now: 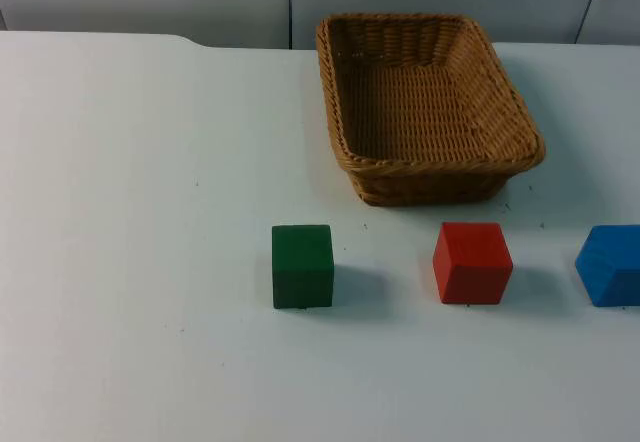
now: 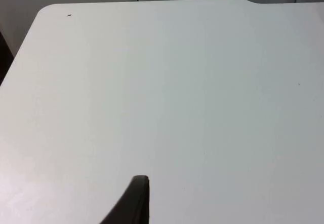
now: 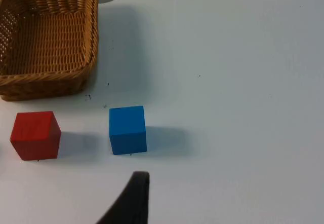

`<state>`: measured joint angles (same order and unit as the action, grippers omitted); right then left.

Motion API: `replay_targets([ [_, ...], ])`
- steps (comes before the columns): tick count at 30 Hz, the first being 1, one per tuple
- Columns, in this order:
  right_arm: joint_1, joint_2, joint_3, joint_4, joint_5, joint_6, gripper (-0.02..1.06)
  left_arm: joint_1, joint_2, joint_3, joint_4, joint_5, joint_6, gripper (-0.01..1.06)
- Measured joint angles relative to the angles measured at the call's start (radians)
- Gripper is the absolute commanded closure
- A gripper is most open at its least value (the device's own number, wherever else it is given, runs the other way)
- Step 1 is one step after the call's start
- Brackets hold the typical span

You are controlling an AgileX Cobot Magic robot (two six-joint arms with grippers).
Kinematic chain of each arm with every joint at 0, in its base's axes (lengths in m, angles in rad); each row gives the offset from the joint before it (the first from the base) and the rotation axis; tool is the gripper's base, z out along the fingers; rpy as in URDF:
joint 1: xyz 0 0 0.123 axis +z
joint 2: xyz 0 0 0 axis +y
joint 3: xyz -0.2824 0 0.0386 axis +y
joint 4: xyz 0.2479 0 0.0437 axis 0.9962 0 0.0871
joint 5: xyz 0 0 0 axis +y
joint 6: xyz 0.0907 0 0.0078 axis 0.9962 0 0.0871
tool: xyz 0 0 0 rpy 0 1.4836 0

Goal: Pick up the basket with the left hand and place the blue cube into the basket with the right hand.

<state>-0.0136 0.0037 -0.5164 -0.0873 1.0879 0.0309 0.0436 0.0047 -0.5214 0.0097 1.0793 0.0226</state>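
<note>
Nothing lifted yet: 3 cubes in a row, basket waiting behind them.

Left to right: the left gripper (image 2: 139,193) hangs over bare white table (image 1: 120,162), claw state impossible to tell. Green cube (image 1: 302,266), red cube (image 1: 472,262), then the blue cube (image 1: 610,265), cut off at the top view's edge, with the empty wicker basket (image 1: 428,102) behind the red one. Basket looks light and stiff, so take its rim; the cube looks hard and smooth, so pinch its flat sides. The right gripper (image 3: 136,193) hovers near the blue cube, claw unreadable.
</note>
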Motion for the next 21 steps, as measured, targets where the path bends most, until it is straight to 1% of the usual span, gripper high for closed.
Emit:
replay_targets([
  [6, 0.0, 0.0, 0.0, 0.0, -0.007, 0.0, 0.0, 0.0, 0.029, -0.015, -0.01, 0.0, 0.0, 0.0],
  [13, 0.0, 0.02, -0.045, 0.004, -0.025, 0.0, 0.0, 0.0, 0.093, -0.089, -0.015, -0.04, 0.0, 0.0],
  [17, 0.0, 0.127, -0.094, 0.004, -0.08, 0.0, 0.0, 0.0, 0.153, -0.12, -0.022, -0.065, 0.0, 0.0],
  [18, 0.0, 0.127, -0.094, 0.004, -0.08, 0.0, 0.0, 0.0, 0.153, -0.12, -0.022, -0.065, 0.0, 0.0],
  [21, 0.0, 0.25, -0.153, 0.004, -0.149, 0.0, 0.0, 0.0, 0.205, -0.122, -0.047, -0.127, 0.0, 0.0],
])
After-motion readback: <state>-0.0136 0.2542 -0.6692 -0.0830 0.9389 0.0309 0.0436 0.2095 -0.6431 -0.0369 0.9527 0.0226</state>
